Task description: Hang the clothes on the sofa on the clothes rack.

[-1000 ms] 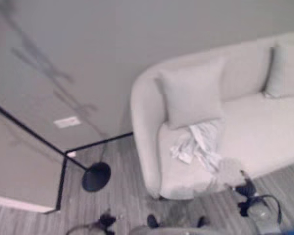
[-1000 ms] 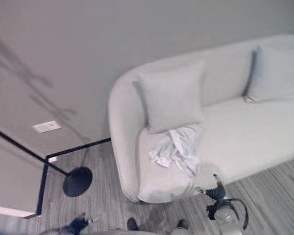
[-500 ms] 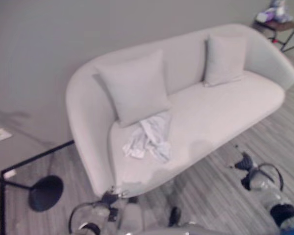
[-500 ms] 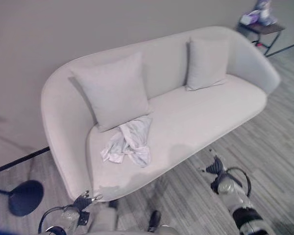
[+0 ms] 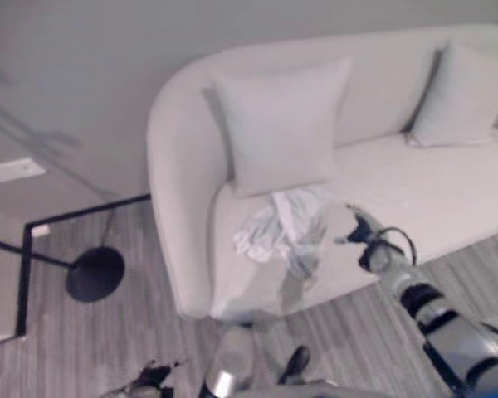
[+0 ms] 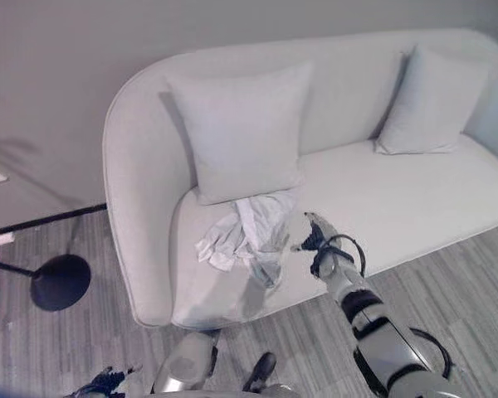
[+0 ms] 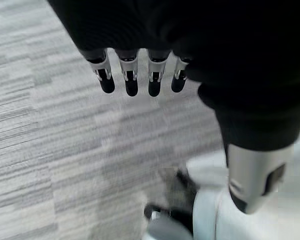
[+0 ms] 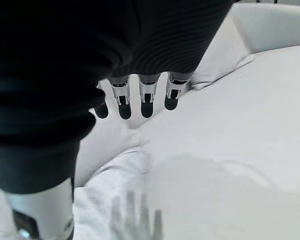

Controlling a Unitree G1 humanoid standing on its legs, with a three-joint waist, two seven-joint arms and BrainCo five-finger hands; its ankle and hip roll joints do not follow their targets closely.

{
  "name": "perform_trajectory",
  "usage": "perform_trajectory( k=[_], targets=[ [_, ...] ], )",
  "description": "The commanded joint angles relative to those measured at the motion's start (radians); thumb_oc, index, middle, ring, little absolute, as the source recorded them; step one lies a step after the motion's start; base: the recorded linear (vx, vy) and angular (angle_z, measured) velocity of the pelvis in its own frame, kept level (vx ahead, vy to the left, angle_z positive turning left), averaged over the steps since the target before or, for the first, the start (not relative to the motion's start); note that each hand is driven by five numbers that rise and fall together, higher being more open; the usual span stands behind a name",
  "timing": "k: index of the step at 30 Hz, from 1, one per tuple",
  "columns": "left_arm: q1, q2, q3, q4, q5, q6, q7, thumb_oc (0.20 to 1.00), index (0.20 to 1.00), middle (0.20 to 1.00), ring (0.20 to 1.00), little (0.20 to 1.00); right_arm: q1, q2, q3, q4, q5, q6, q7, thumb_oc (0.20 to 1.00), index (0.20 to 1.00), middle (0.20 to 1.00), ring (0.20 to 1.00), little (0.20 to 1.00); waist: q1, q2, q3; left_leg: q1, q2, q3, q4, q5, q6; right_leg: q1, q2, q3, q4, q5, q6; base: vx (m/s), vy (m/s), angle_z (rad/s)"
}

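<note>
Our left hand [image 7: 135,75] hangs over the floor, fingers straight. The clothes [image 6: 247,236] lie crumpled on the sofa [image 6: 415,199], just left of our right hand [image 6: 314,236], fingers relaxed and empty. We risk snagging only a loose fold.

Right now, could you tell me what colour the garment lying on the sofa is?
The garment is white, crumpled on the pale sofa; the right eye view shows it best.
</note>
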Motion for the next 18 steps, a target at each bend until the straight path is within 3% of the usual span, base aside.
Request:
perform_trajectory(
  k=[1, 5, 12, 18],
  targets=[
    [-0.001, 0.009, -0.072, 0.006, -0.071, -0.028, 0.056, 1.0, 1.0, 1.0, 1.0, 1.0, -0.045, -0.048, 0.057, -0.028, -0.06, 0.021, -0.095, 1.0, 1.0, 1.0, 1.0, 1.0, 0.043, -0.02, 0.058, -0.124, -0.023, -0.042, 0.162, -0.087, 0.009, 0.021, -0.045, 0.056, 0.07, -0.079, 0.038, -0.04, 0.053, 0.19],
    [-0.008, 0.01, -0.088, -0.002, -0.084, -0.042, 0.075, 1.0, 1.0, 1.0, 1.0, 1.0, -0.07, -0.039, 0.071, 0.054, -0.049, 0.011, -0.141, 1.0, 1.0, 1.0, 1.0, 1.0, 0.052, -0.018, 0.093, -0.178, -0.033, -0.056, 0.208, -0.101, 0.011, -0.022, -0.05, 0.044, 0.086, -0.075, 0.042, -0.05, 0.039, 0.21],
    [-0.023, 0.03, -0.123, 0.005, -0.111, -0.052, 0.095, 1.0, 1.0, 1.0, 1.0, 1.0, -0.199, -0.038, 0.07, 0.128, 0.098, -0.038, -0.191, 1.0, 1.0, 1.0, 1.0, 1.0, 0.081, -0.024, 0.166, -0.303, -0.022, -0.053, 0.349, -0.186, 0.013, -0.12, -0.059, 0.041, 0.148, -0.093, 0.051, -0.01, 0.06, 0.04],
    [-0.035, 0.014, -0.213, -0.084, -0.11, -0.093, 0.162, 1.0, 1.0, 1.0, 1.0, 1.0, -0.279, -0.067, 0.113, 0.222, -0.004, 0.026, -0.341, 1.0, 1.0, 1.0, 1.0, 1.0, 0.085, -0.005, 0.241, -0.421, -0.021, -0.058, 0.484, -0.24, 0.033, -0.235, -0.063, 0.011, 0.278, -0.126, 0.048, -0.02, 0.046, 0.05]
  ],
)
